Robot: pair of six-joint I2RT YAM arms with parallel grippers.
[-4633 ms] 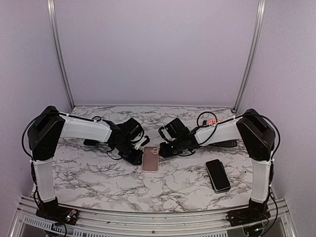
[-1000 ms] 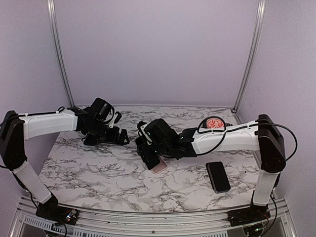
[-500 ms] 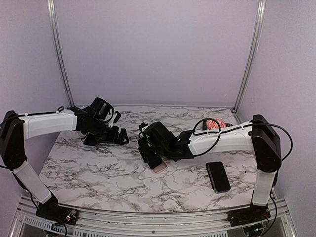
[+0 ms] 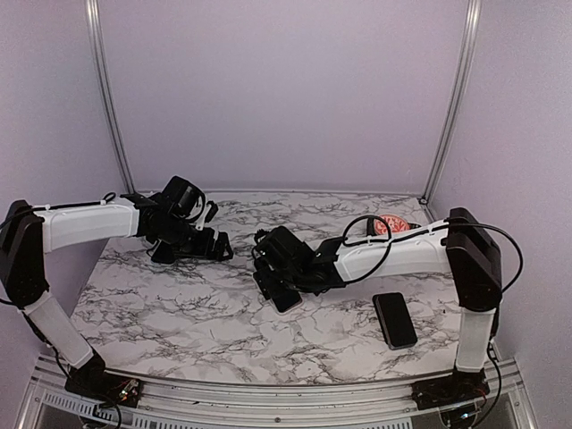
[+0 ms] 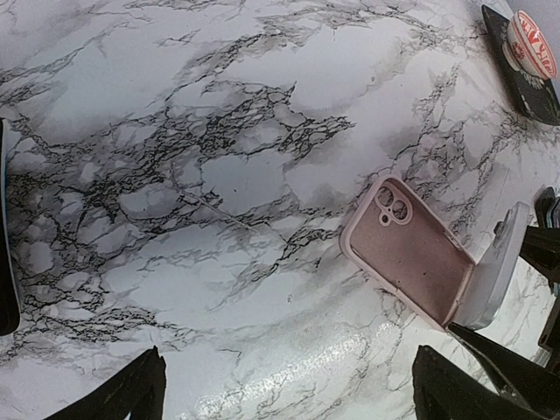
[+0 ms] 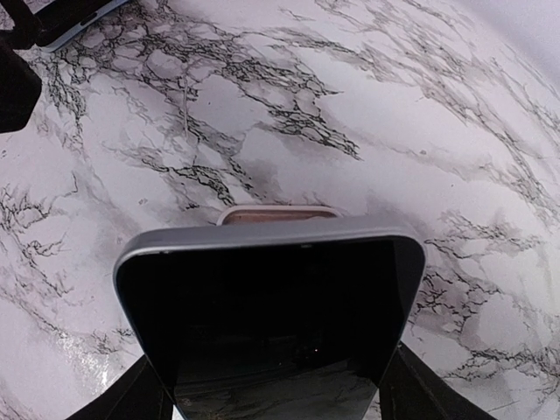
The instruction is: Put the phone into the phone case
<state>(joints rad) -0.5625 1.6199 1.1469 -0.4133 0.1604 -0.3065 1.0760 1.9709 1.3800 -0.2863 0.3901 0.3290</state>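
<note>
Right gripper (image 4: 279,288) clamped on the phone (image 6: 271,306), which is tilted with one end meeting the phone case (image 5: 411,258) opposite its camera cutout. The left wrist view shows the case's bare pink interior; the top view hides it. Left gripper (image 5: 289,398) spread wide, empty, near the case.

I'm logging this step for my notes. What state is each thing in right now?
phone: gripped by the right tool, tilted, lower end at the case's edge, not seated.
pink case: lying flat, open side up.
left tool: open, empty.
black phone: lying flat, screen dark, untouched.
red-disc item: lying flat, disc up.
</note>
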